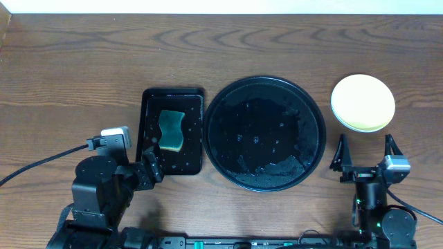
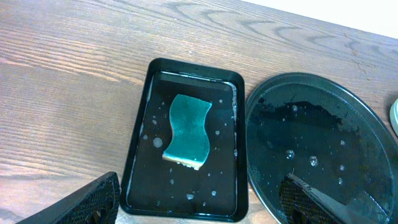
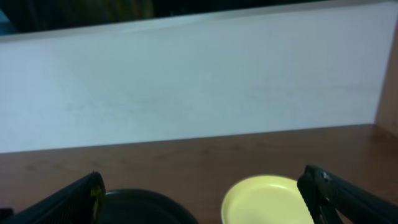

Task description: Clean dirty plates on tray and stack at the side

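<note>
The large round black tray (image 1: 315, 111) sits at the table's centre, wet, with no plates on it; it also shows in the left wrist view (image 2: 323, 124) and the right wrist view (image 3: 143, 208). A pale yellow plate (image 1: 363, 102) lies to its right on the table, clean on top, with a thin pale rim showing under its near edge; the right wrist view shows it too (image 3: 267, 199). The blue plates cannot be made out. My left gripper (image 1: 147, 171) (image 2: 200, 186) is open and empty at the small tray's near edge. My right gripper (image 1: 365, 153) (image 3: 202, 180) is open and empty, just in front of the yellow plate.
A small rectangular black tray (image 1: 149, 138) (image 2: 140, 143) stands left of the round tray, wet, with a green sponge (image 1: 170, 129) (image 2: 188, 129) lying in it. A black cable (image 1: 41, 162) runs across the table at the left. A white wall stands behind the table.
</note>
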Tool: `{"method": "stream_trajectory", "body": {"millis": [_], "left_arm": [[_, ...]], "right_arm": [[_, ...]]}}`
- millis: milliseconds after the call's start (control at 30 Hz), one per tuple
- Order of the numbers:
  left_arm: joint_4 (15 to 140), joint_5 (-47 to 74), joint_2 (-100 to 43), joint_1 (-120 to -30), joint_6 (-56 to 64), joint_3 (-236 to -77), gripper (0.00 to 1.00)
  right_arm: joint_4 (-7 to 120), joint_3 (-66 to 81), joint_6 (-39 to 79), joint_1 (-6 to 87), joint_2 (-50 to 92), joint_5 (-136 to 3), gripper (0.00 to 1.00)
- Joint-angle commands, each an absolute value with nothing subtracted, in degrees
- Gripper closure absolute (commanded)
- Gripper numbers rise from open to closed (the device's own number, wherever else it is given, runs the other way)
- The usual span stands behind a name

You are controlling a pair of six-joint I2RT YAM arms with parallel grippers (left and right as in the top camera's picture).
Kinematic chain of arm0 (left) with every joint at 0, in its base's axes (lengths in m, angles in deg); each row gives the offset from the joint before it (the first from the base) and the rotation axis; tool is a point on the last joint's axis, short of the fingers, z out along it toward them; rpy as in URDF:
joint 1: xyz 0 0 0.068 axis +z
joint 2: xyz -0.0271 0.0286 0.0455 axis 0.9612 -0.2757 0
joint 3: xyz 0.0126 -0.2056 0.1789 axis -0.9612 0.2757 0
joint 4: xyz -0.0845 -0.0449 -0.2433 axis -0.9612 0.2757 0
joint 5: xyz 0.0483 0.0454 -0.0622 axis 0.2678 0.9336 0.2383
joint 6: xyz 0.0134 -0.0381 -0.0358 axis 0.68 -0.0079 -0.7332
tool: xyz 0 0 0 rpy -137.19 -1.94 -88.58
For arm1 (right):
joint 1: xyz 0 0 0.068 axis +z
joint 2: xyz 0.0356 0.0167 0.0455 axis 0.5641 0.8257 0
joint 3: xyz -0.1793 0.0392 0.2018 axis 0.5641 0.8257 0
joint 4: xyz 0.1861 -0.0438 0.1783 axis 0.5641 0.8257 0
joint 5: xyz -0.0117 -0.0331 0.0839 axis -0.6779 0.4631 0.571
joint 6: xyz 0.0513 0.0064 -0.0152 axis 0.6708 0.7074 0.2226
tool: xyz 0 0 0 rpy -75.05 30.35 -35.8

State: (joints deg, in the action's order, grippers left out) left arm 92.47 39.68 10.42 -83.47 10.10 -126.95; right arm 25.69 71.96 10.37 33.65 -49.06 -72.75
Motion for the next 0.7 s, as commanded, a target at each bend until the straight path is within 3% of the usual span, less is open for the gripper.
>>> {"method": "stream_trajectory", "body": {"millis": [0, 133, 433, 667], "left_arm": [[92.56, 40.18, 10.51, -83.27, 10.21, -126.49, 0.17], [92.56, 40.18, 10.51, -83.27, 10.21, -126.49, 0.17], [92.56, 40.18, 10.51, -83.27, 10.21, -126.49, 0.17], [92.56, 40.18, 10.51, -83.27, 10.21, -126.49, 0.17]], "right_arm": [[21.35, 75.43, 9.67, 32.76, -49.54, -71.31, 0.01], [15.57, 81.01, 9.69, 32.5, -49.56, -71.2, 0.01], [28.49, 80.77, 3.72, 32.41, -49.58, -68.84, 0.01], [27.99, 80.79, 0.79, 32.36, -49.58, -68.62, 0.01]]}}
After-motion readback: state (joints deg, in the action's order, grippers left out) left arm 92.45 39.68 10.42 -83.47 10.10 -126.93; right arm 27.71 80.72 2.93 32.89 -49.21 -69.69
